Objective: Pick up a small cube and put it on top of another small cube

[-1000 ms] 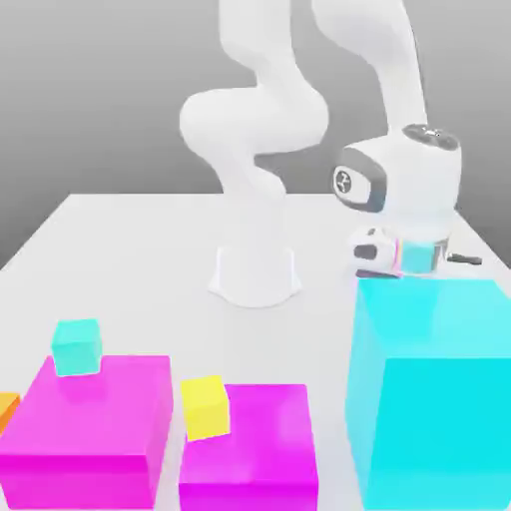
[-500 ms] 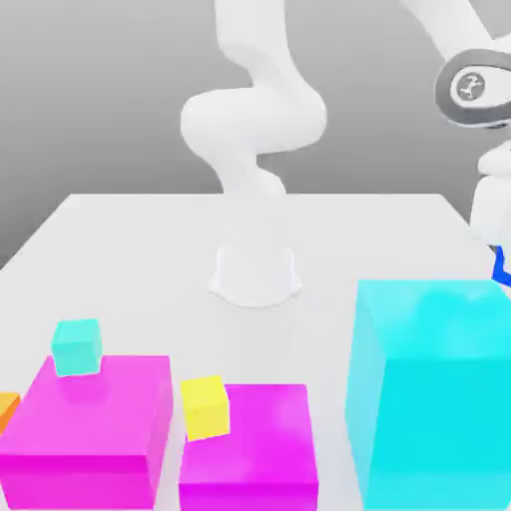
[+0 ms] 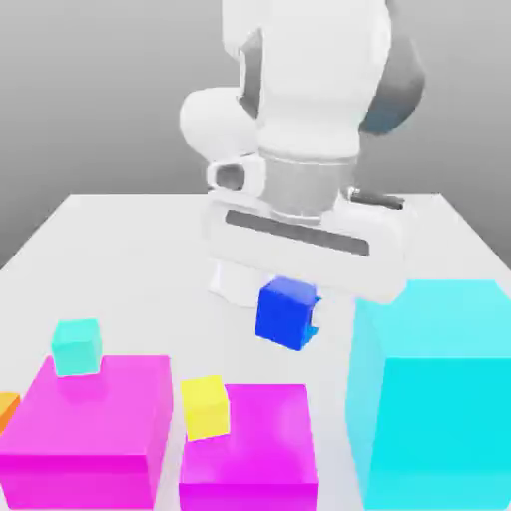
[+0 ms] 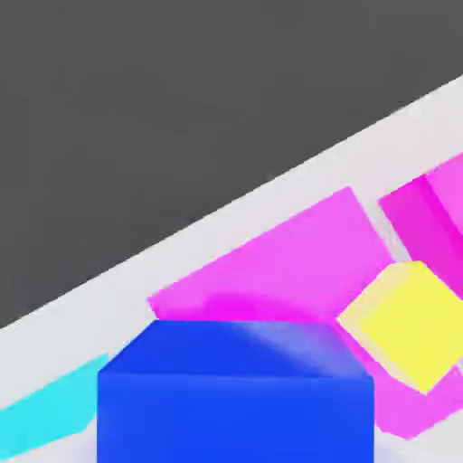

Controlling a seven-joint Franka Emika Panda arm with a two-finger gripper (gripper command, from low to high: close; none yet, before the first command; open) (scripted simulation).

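White bench (image 3: 120,250) holds everything. The big white robot arm (image 3: 299,80) hangs over the middle of it. The biggest block is the tall light-blue block (image 3: 434,399), at the exterior view's right. Next come two flat pink blocks. One pink block (image 3: 90,419) sits at the exterior view's left, and the other pink block (image 3: 255,449) sits in the middle, near the front.

The hand (image 3: 289,299) points down and is squeezed tight on the small cube (image 3: 286,312). This small cube is dark blue. It is up in the air, above the bench, between the pink blocks and the arm's base. In the hand view the dark blue cube (image 4: 235,398) sits close, with pink blocks beyond it.

A small teal cube (image 3: 77,347) rests on top of the left pink block. A small yellow cube (image 3: 206,407) sits tilted, touching the middle pink block's back left corner. A tiny orange piece (image 3: 6,407) peeks in at the left edge.
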